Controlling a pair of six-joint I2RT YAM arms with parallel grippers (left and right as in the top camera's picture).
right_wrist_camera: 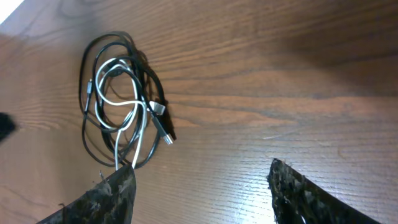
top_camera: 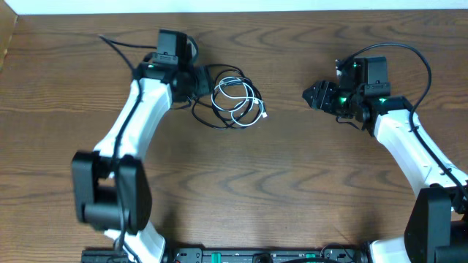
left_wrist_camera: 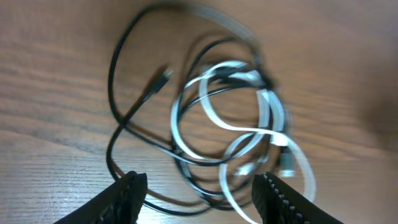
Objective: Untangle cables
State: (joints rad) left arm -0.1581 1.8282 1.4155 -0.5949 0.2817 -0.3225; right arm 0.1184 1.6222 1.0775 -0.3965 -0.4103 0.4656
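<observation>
wooden table (top_camera: 292,190): bears all items. left gripper (left_wrist_camera: 199,190): jaws wide apart, empty, just beside the cable heap. right gripper (right_wrist_camera: 202,177): jaws wide apart, empty, well apart from it. black cable (left_wrist_camera: 111,68) and white cable (left_wrist_camera: 268,109): interlooped, lying on table.

Link covers on the left arm (top_camera: 135,120) and right arm (top_camera: 406,139) are white moulded shells. The joint housings (top_camera: 110,193) and wrist modules are black. Green indicator lights (top_camera: 344,98) glow at both wrists. A thick black wire (top_camera: 413,52) runs at the right wrist and a second black wire (top_camera: 121,45) at the left. The left gripper (left_wrist_camera: 200,180) and right gripper (right_wrist_camera: 202,168) have black jaws with rough, ridged faces.
</observation>
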